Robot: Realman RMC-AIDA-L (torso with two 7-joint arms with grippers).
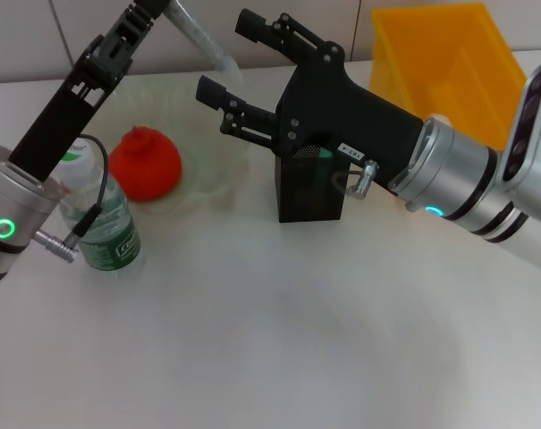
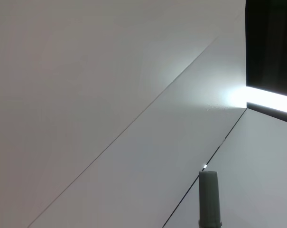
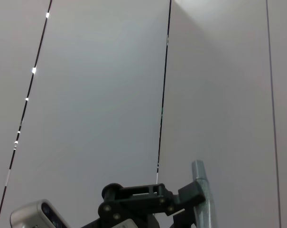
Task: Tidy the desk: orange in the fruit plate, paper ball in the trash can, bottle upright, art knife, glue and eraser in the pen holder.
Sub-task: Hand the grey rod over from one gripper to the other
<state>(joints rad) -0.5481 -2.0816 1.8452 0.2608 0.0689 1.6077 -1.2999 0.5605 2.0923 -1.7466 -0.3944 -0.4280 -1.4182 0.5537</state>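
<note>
— So, largest first?
— Trash can (image 1: 449,67), bright yellow, at the far right corner of the table (image 1: 279,340); a small white thing visible inside from the head view, though much of the floor hidden behind the right arm.
— Next?
— Fruit plate (image 1: 212,156), pale green glass, far left of centre, holding the orange (image 1: 145,163) on its near left side.
— And the pen holder (image 1: 308,186)?
— Black mesh, upright, just right of the plate, mostly covered by the right gripper (image 1: 243,76); a hint of green showing at its mouth, contents otherwise unreadable.
— Gripper states?
— Right: fingers spread wide apart, empty, raised over the plate's far right edge. Left gripper (image 1: 140,18): raised at far left, fingertips cut off at the top edge, but holding something translucent.
— Smaller things?
— Bottle (image 1: 100,219), upright, just near-left of the plate, partly behind the left arm.
</note>
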